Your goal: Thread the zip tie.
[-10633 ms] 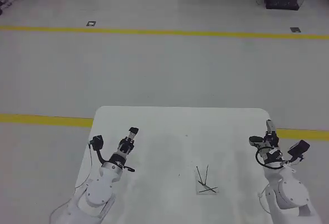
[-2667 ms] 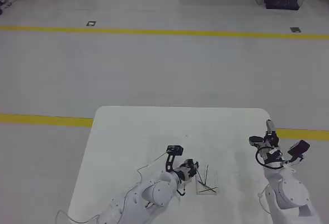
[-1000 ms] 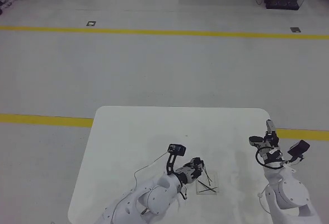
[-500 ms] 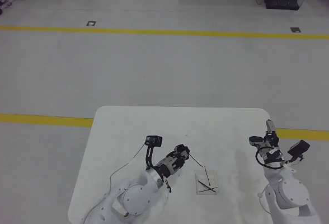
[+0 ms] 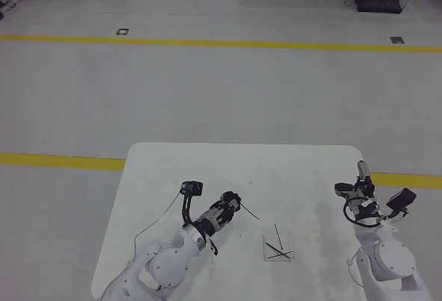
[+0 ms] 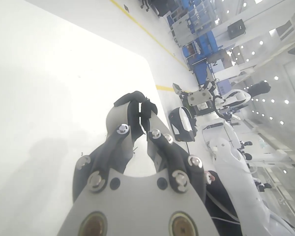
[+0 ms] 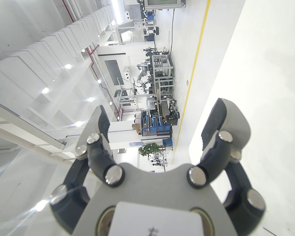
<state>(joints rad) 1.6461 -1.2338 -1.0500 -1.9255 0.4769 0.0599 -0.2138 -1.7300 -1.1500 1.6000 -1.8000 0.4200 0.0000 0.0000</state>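
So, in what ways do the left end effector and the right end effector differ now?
The left end effector is shut on a zip tie; the right end effector is open and empty. The left one is over the middle of the table, near the loose zip ties; the right one is at its right edge, apart from them. Both have two dark-padded fingers.

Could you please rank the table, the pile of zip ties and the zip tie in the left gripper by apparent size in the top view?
1. table
2. pile of zip ties, several crossed strands
3. zip tie in the left gripper, one strand, roughly as long as a pile strand
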